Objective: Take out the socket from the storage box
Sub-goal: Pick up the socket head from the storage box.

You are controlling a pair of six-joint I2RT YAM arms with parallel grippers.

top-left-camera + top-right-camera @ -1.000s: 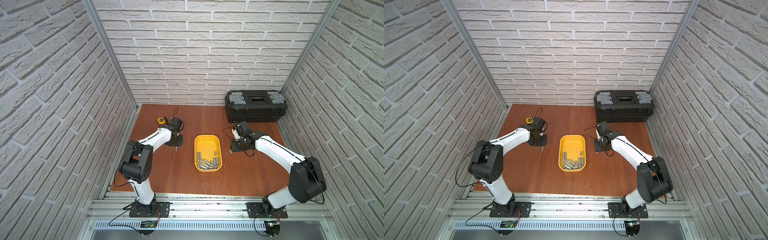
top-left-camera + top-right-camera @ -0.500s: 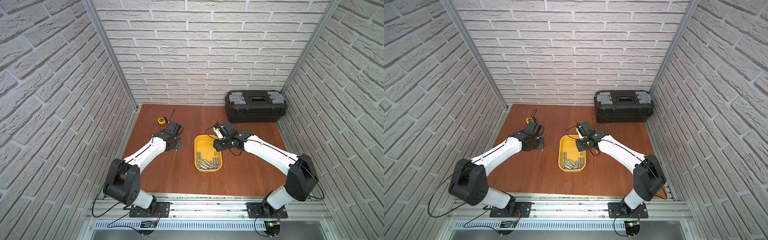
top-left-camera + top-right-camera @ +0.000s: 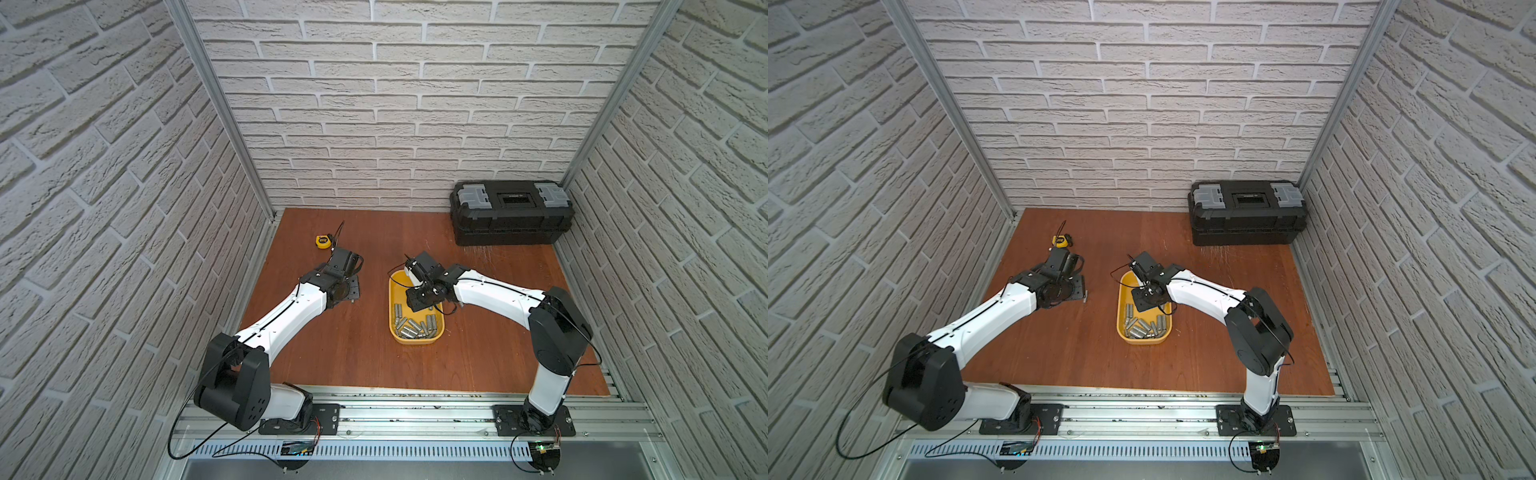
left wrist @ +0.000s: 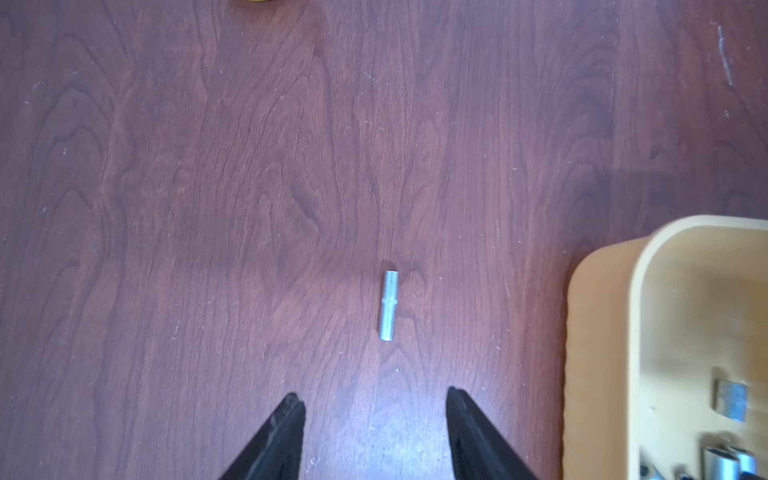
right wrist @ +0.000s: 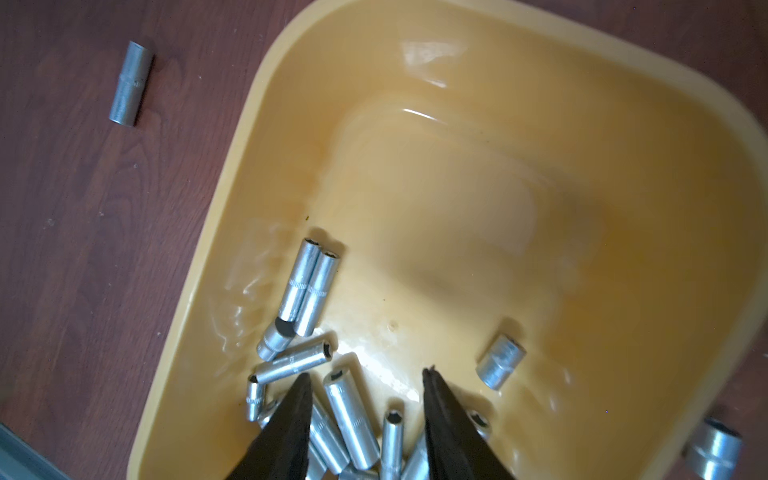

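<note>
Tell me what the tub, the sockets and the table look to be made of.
Tub: likely plastic, glossy yellow; moulded rounded corners, soft highlights.
Sockets: metal, probably chromed steel; bright silver sheen, knurled bands.
Table: wood or wood-look laminate, reddish-brown; grain pattern, fine scratches; which one is unclear.

We see a robot lab cell dressed as a workshop: brick-patterned panels (image 3: 415,104) in aluminium framing (image 3: 218,104) around a wooden bench (image 3: 353,357), a black toolbox (image 3: 513,218) in its far right corner.
</note>
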